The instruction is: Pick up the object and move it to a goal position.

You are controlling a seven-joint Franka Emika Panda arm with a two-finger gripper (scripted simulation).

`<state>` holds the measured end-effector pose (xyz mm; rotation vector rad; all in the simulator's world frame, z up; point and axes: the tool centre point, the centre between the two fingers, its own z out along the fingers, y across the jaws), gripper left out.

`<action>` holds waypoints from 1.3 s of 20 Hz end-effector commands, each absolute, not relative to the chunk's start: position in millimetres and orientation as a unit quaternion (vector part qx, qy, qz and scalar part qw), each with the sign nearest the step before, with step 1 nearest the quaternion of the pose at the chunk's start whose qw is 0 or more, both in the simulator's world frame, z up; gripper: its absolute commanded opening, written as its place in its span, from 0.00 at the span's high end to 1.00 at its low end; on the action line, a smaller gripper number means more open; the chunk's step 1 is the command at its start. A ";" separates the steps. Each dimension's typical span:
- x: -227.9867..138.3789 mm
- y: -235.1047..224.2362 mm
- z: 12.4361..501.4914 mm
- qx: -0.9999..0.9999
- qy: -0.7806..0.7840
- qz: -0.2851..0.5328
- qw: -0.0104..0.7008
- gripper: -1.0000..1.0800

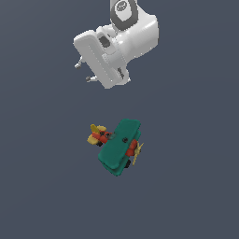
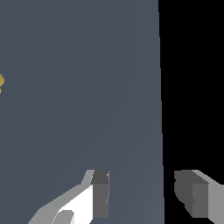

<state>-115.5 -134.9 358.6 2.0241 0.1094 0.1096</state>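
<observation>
The object, a small toy biplane [image 1: 119, 146] with two stacked teal-green wings, a red-orange body, a yellow propeller and a yellow tail, lies on the dark grey floor in the middle of the exterior view. My gripper [image 1: 82, 71] hangs well above and behind it, toward the exterior view's left, and touches nothing. In the wrist view my gripper [image 2: 142, 194] is open, with a wide empty gap between its two fingers [image 2: 100, 192]. Only a sliver of the plane's yellow part [image 2: 1, 83] shows at the wrist picture's edge.
The grey floor [image 1: 186, 186] runs all around the plane. In the wrist view the floor ends at a straight edge [image 2: 160, 109], and beyond it everything is black.
</observation>
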 end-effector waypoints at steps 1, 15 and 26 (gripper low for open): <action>-113.1 -134.5 358.4 0.833 0.049 0.053 0.548 0.38; -97.6 -126.3 346.1 0.757 0.081 0.099 0.641 0.38; -84.1 -113.3 323.8 0.701 0.122 0.143 0.688 0.38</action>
